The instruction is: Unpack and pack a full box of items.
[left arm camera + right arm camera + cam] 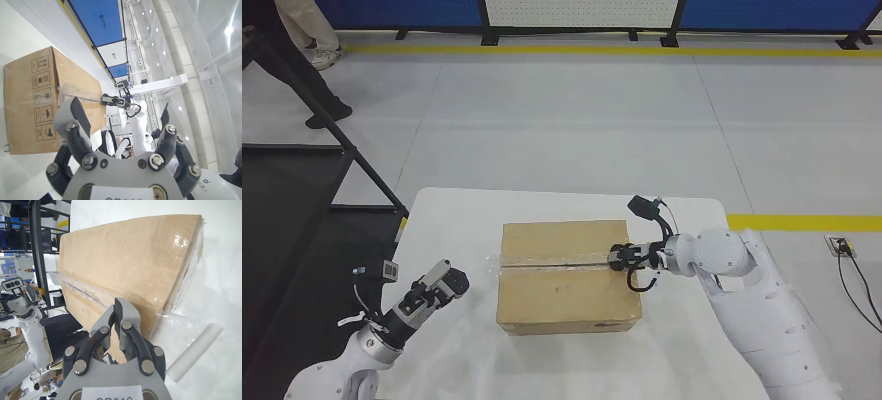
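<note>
Right gripper (614, 257), fingers pinched together, sat at the box (562, 298) seam, likely to breach its tape (542, 264); left gripper (450, 277) hovered aside, fingers wide.

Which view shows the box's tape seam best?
Right wrist view: the seam runs close and unobstructed across the box up to the shut right pincer. Top view shows it as a thin line; left wrist view sees it at a slant, far off.

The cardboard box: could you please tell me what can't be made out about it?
- Contents of the box: all views, hidden by its closed, taped flaps.
- Whether the right gripper pinches the tape: right wrist view, its shut fingers cover the contact; top view, too small.
- Smallest words on the side labels: left wrist view, print too small.
</note>
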{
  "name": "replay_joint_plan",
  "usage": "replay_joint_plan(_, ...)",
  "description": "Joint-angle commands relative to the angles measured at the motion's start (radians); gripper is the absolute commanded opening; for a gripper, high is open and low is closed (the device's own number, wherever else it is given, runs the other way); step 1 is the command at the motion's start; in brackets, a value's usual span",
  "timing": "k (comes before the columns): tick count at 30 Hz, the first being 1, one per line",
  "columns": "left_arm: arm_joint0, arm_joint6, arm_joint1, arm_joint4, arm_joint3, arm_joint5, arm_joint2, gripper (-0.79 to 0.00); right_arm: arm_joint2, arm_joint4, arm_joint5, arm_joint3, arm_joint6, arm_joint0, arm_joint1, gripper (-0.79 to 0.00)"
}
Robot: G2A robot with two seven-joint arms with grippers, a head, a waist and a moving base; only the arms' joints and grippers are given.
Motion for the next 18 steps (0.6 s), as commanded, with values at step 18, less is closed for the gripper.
replay_joint_plan(18,-0.011,0.01,-0.001,0.006,0.006,0.017,0.007,-0.015,0.086,-0.007,0.02,0.028,-0.024,-0.034,0.037,-0.785)
